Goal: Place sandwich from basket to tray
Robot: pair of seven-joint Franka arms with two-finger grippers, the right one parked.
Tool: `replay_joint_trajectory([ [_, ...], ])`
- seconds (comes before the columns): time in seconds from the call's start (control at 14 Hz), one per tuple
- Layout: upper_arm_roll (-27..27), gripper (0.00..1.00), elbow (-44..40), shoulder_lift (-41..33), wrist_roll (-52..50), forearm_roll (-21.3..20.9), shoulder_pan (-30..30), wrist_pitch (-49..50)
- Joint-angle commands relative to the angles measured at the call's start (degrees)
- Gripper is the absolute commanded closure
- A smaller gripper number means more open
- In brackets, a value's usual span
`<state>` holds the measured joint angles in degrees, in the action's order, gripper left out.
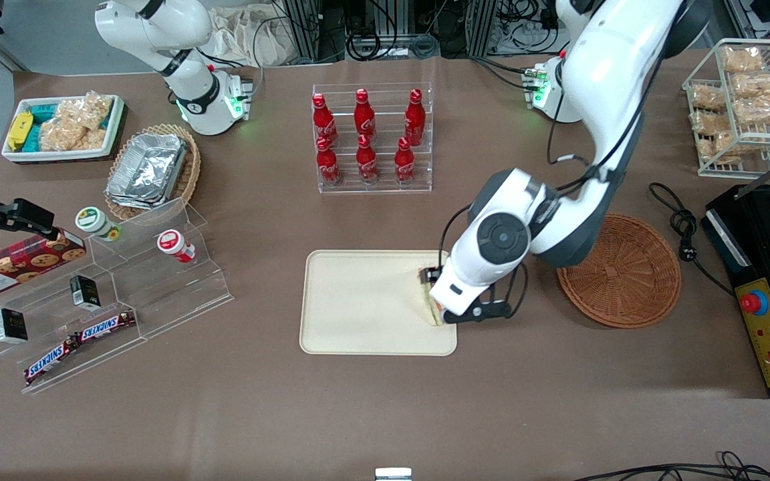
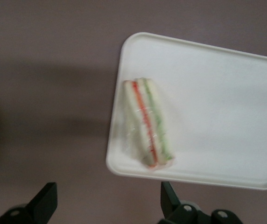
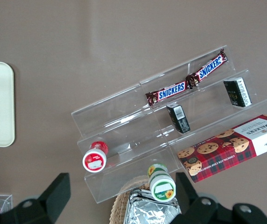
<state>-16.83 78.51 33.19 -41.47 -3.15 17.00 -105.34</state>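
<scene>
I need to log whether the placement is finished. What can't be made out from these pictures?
- Front view: the arm hides most of the sandwich and the tray's edge.
- Front view: the gripper is partly hidden under the wrist.
- Left wrist view: the open gripper is cut off; the basket is out of frame.

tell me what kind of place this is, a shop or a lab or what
Probably a robotics lab staged as a snack counter: cola bottles in an acrylic rack, Snickers bars on clear steps, cables along the table edge. The open gripper hovers above the sandwich lying on the tray, basket empty.
</scene>
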Motion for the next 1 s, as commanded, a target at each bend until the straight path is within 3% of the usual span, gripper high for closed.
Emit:
replay_joint_trajectory([
  [0.0, 0.6, 0.01, 2.6, -5.7, -0.9, -0.7, -4.1, 9.3],
  [0.14, 0.6, 0.01, 2.8, -8.7, 1.1, -2.0, -7.5, 13.0],
  [0.21, 0.5, 0.01, 2.9, -10.6, 6.2, -4.0, -9.0, 13.3],
  [0.64, 0.6, 0.0, 2.6, -19.0, 34.4, -4.3, -20.0, 14.6],
  [0.93, 0.4, 0.0, 2.4, -19.8, 36.0, -1.3, -25.3, 14.0],
])
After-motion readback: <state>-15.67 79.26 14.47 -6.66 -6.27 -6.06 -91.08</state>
